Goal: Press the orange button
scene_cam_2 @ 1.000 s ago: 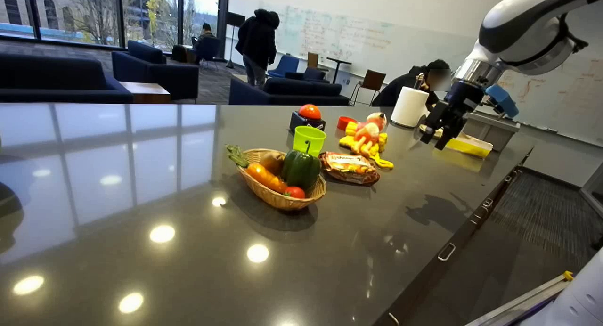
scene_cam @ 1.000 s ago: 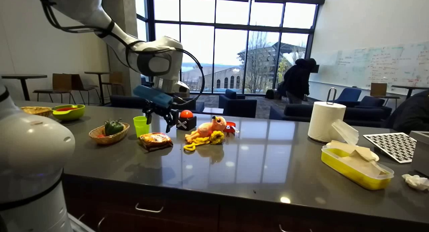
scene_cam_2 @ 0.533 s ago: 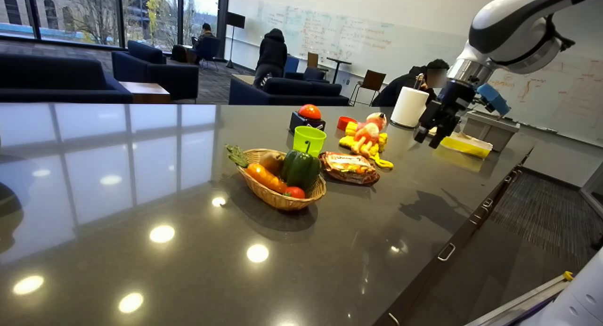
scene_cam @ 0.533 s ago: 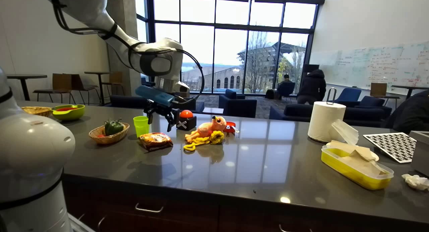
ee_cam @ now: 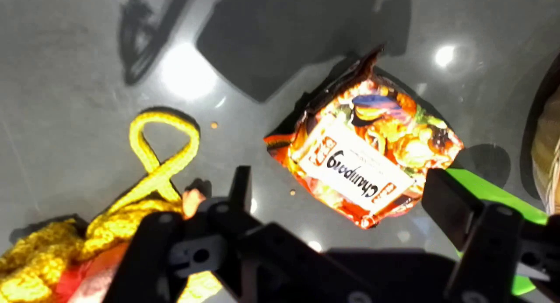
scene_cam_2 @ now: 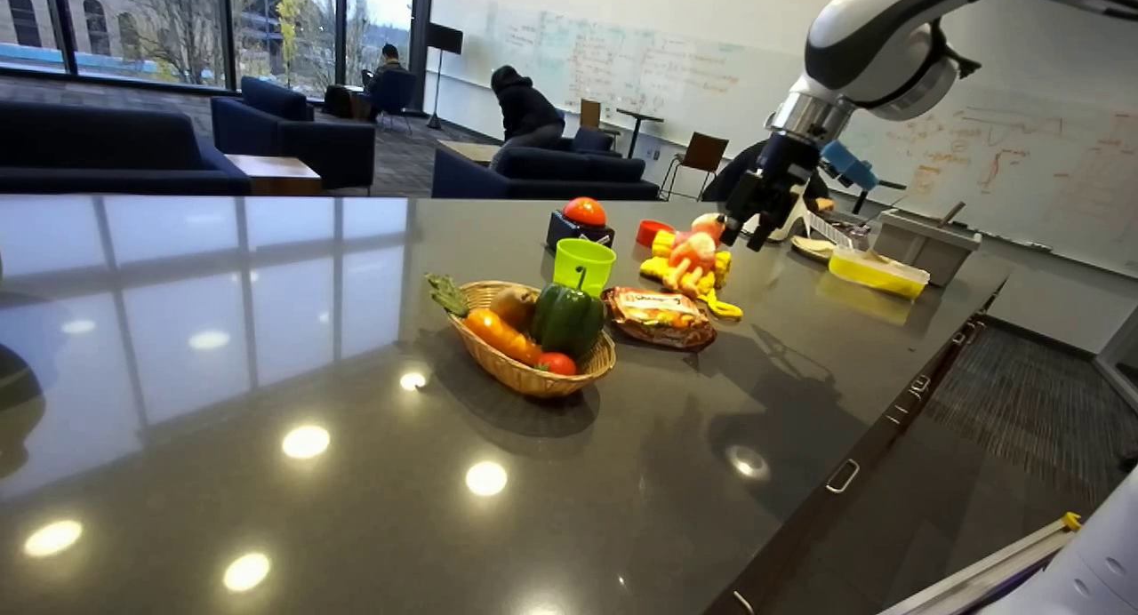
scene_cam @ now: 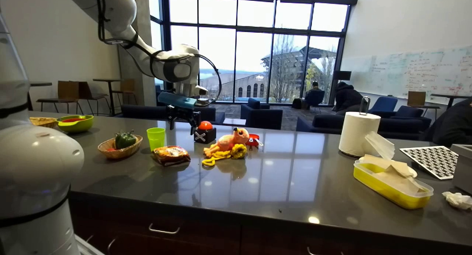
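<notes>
We hold the gripper [scene_cam: 183, 126] above the counter [scene_cam: 273, 188], jaws apart and empty, presumably for clearance toward the orange button [scene_cam: 205, 126].

orange button [scene_cam: 205, 125] | glossy, red-orange dome [scene_cam_2: 585, 211] on black boxy base [scene_cam: 209, 136], white X [scene_cam: 200, 137] on one face | dome stands raised | base sits upright on surface [scene_cam: 324, 203] | near green cup [scene_cam: 156, 138], apart from it

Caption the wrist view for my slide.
Open hand above the counter, with a Champong packet, looped yellow cord and partly hidden green cup; orange button not visible.
</notes>
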Motion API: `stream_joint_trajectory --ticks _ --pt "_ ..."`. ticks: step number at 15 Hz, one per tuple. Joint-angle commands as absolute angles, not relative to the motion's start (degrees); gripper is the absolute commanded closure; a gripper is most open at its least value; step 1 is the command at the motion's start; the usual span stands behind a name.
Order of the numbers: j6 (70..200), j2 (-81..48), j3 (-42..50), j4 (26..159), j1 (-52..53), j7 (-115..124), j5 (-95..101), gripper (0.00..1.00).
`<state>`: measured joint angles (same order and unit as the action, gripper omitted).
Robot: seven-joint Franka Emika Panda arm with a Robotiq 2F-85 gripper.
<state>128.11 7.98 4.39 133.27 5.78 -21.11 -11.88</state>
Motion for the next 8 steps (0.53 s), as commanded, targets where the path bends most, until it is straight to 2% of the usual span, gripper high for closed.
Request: stream_joint_trajectory --ticks 1,8 --pt "128.28 -2.27 1.67 122.38 5.20 -21.27 -11.29 0.00" --pt "124.47 -19.37 -1.94 98.19 3.99 -20.14 -7.29 0.00"
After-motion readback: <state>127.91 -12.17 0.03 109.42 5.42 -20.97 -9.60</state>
